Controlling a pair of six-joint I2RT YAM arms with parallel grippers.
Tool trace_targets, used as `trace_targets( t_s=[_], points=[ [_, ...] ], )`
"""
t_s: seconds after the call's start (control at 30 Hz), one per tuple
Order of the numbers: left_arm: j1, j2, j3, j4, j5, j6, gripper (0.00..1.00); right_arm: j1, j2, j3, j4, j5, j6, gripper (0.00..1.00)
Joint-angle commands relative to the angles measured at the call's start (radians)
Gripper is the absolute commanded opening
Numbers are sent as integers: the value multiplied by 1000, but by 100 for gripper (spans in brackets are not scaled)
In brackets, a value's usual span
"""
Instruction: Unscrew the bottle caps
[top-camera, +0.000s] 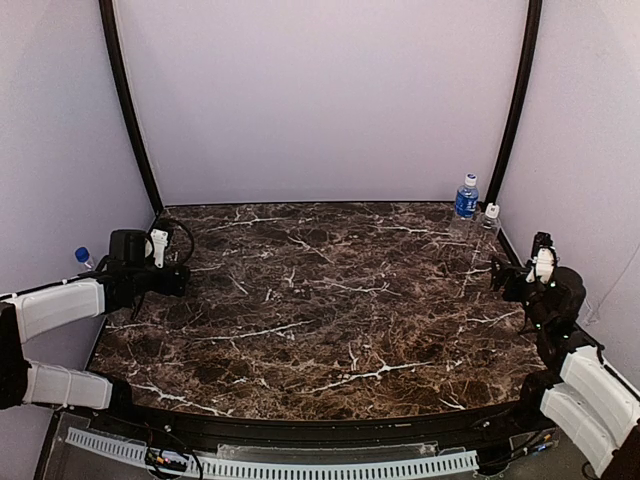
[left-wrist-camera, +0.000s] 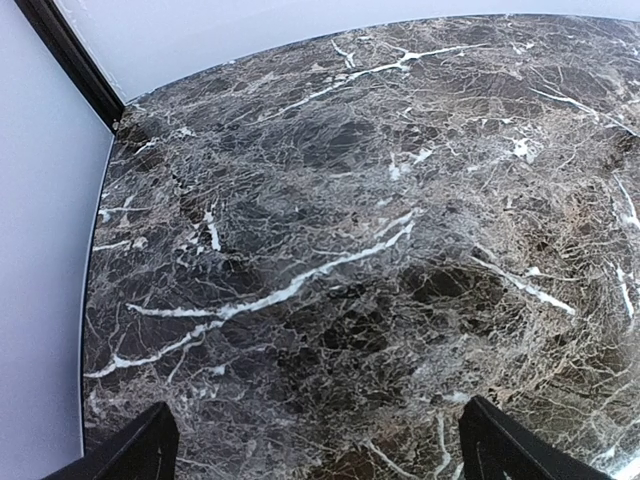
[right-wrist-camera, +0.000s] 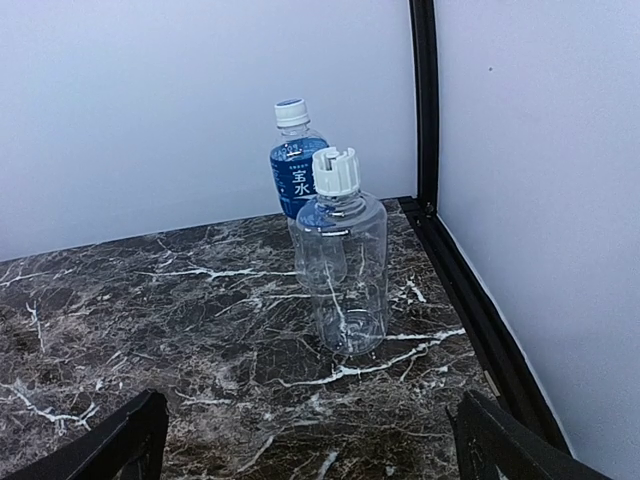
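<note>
Top external view: left gripper (top-camera: 183, 279) is seen at the left table edge and right gripper (top-camera: 499, 274) at the right edge; finger spacing cannot be told from this view. A labelled bottle (top-camera: 466, 198) with a white cap (top-camera: 469, 179) and a plain bottle (top-camera: 488, 222) with a white cap (top-camera: 492, 210) are stood upright in the far right corner, beyond the right fingertips and apart from them. A third bottle (top-camera: 88, 264) with a blue cap (top-camera: 82, 254) is seen behind the left gripper, outboard of its fingers, body mostly hidden.

Left wrist view: left fingers (left-wrist-camera: 148, 448) are spread wide, nothing pinched. Only the marble table (left-wrist-camera: 330, 250) is seen between and ahead of them.

Right wrist view: right fingers (right-wrist-camera: 130, 442) are spread wide, nothing pinched. The plain bottle (right-wrist-camera: 345, 275) is stood ahead of the fingertips, roughly centred between them, not touched; its white cap (right-wrist-camera: 334, 172) is on. The labelled bottle (right-wrist-camera: 293, 178) is just behind it, slightly toward the left finger, partly overlapped, white cap (right-wrist-camera: 291, 112) on.
</note>
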Motion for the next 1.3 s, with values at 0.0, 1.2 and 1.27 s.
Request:
trace_targets(
  t_s=[0.0,1.2,1.27],
  points=[
    [3,-10,7,-27,49,7,99,-7,8,44,-24,14,22,99],
    [-49,84,281,-460,475,440,99,-7,1201,1400,-945,127,-99,56],
    [-49,90,281,-461,482,436,99,-7,1212,1397,-928,119,-110,55]
  ],
)
